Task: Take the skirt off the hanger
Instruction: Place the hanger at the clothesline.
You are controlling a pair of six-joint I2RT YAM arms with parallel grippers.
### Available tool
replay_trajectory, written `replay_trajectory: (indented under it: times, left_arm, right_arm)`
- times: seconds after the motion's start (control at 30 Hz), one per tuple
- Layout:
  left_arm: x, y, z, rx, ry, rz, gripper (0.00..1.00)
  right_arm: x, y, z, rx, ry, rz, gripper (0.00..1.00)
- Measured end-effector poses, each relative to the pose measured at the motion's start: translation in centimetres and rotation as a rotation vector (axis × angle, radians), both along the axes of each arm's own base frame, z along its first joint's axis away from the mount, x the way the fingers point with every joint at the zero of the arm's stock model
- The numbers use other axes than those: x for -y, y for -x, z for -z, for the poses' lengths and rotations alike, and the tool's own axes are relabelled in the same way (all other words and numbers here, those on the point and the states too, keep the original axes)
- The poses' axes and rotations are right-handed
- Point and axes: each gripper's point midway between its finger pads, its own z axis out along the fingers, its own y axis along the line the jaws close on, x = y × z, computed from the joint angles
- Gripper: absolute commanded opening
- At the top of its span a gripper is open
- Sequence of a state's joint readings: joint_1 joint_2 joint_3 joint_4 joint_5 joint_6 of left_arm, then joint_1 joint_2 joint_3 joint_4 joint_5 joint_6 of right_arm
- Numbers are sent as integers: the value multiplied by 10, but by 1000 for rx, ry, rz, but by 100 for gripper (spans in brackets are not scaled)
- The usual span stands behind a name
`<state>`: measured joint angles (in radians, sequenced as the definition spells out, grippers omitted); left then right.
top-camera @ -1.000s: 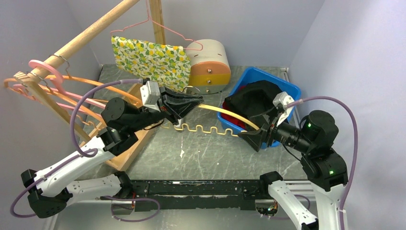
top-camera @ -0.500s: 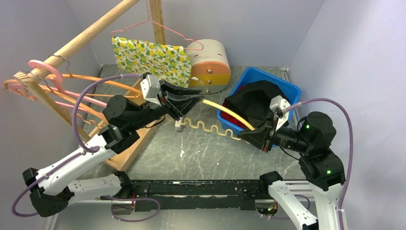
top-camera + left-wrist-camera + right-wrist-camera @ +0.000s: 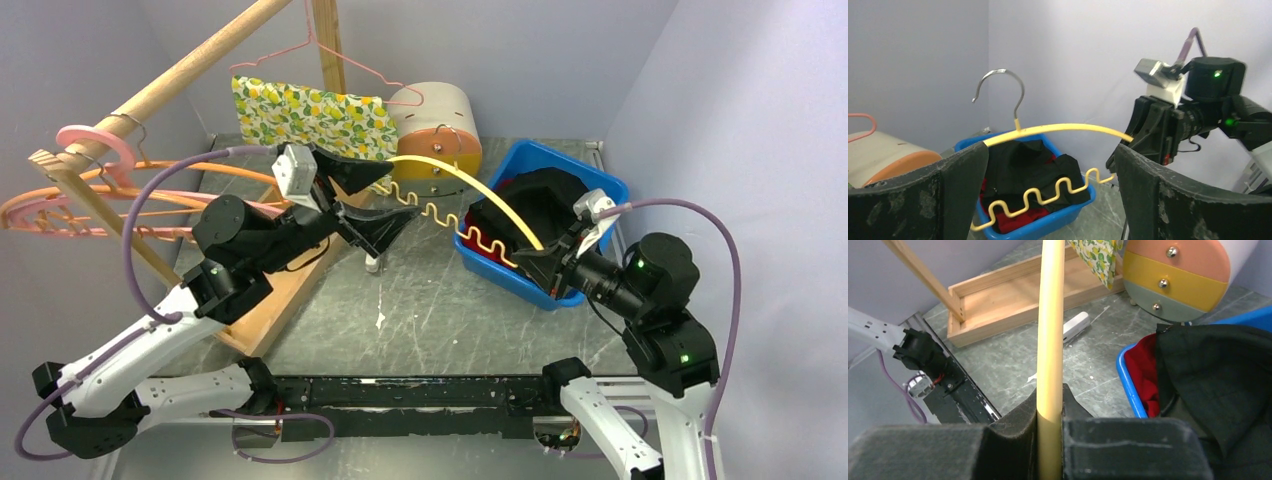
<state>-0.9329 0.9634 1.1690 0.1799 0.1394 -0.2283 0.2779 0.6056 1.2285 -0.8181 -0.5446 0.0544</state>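
Right gripper (image 3: 535, 268): jaws closed tight on one end of the yellow hanger (image 3: 1050, 315), the pads pinching the rod from both sides in the right wrist view. Left gripper (image 3: 396, 192): jaws spread wide and holding nothing. The hanger's far end sits just by the tip of the upper finger; contact there cannot be told. The hanger is bare and carried off the counter (image 3: 430, 320) by the right arm alone. It arches from the right jaws over the left side of the blue bin (image 3: 1043, 229) toward the left arm. Its steel hook (image 3: 999, 71) points up and its lower edge runs in waves. The skirt (image 3: 530, 205) is black and lies off the hanger, heaped in the blue bin at the right rear of the counter. It sits on top of a red cloth (image 3: 1143, 370) that shows at the bin's near side. Part of the black fabric rises above the rim. Behind the left gripper stands a rounded drawer unit (image 3: 440, 130) with orange, yellow and grey-green fronts, just left of the bin. A lemon-print cloth (image 3: 310, 125) hangs beside it, below the slanting wooden rail (image 3: 180, 80). A bunch of pink and orange hangers (image 3: 95, 140) sits at the rail's low left end. A small white object (image 3: 372, 263) lies on the counter under the left jaws, near the wooden base frame (image 3: 270, 310) of the rack.
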Motion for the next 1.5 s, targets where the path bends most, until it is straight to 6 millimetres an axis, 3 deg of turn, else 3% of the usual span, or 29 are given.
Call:
replay_trajectory:
  times: [0.13,0.4,0.6,0.73,0.93,1.03,1.27,1.37,1.5]
  left_arm:
    - [-10,8,-16,-3,15,7,99]
    - [-50,42,-78,66,120,28,99]
    - [-73,57,-101,119,145,11,99]
    - [-85,58,-97,118,134,-28,99]
    - [-105,58,-79,83,132,-91,98]
    - [-112,58,-73,66,130,-110,98]
    - [-117,56,-39,-33,85,-124,98]
    - [-119,58,-21,-78,78,-121,98]
    - [-123,61,-15,-103,93,-112,96]
  right_arm:
    - [-8,-5,6,-27,16,-49,0]
    - [-42,-13,2,-25,-64,-260,0]
    - [-70,-42,-14,-9,-184,-381,0]
    - [-95,-64,-22,2,-229,-434,0]
    - [-165,-77,-37,19,-238,-546,0]
    - [-190,-85,-45,45,-251,-560,0]
    - [-245,-105,-85,147,-294,-579,0]
    - [-260,-107,-86,149,-286,-589,0]
    - [-286,-113,-78,150,-270,-597,0]
